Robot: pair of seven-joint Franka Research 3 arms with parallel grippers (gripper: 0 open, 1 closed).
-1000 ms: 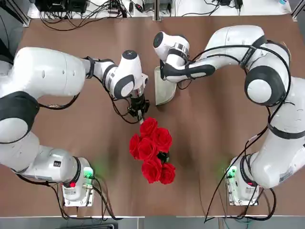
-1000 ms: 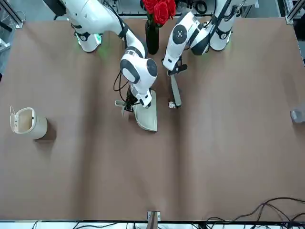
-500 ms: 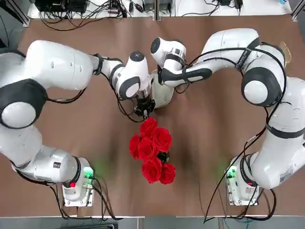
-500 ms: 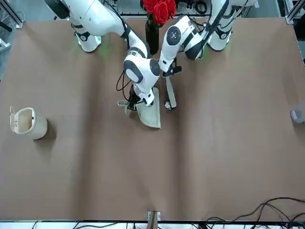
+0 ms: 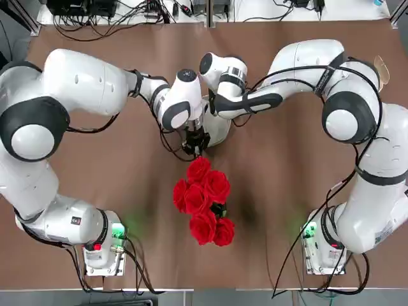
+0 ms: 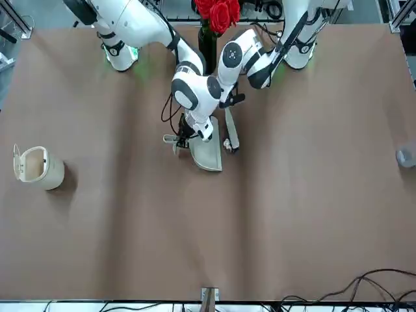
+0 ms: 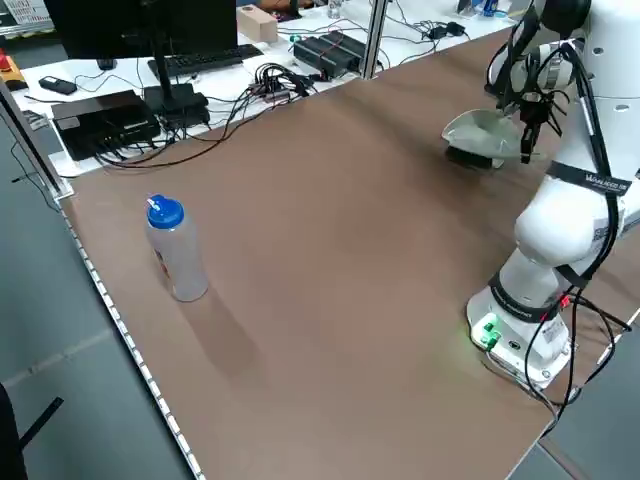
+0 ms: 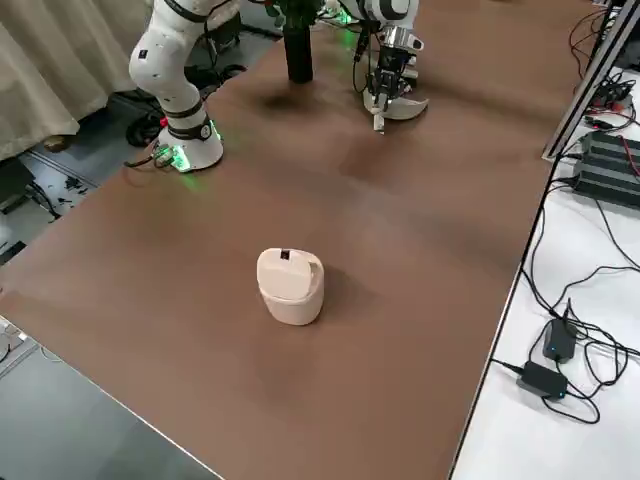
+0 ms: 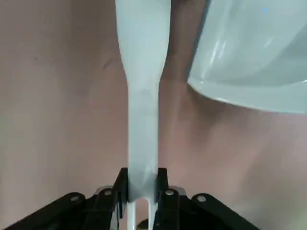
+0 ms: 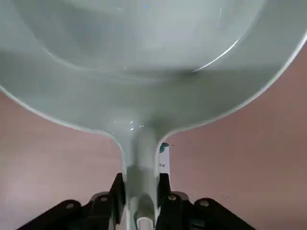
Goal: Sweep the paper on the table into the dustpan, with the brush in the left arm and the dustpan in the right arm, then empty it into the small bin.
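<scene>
Cream dustpan (image 6: pixel 207 153) beside white brush (image 6: pixel 231 133), paper (image 6: pixel 227 144) between.

floor (image 8: pixel 40 180): grey | curtain (image 8: pixel 50 70): beige, beside table | side desk (image 7: pixel 200 60): monitor, keyboard, cables

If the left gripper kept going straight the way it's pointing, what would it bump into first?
The left gripper, shut on the brush, points down, so it would probably hit the table first, beside the dustpan. Depth is hard to judge.
</scene>
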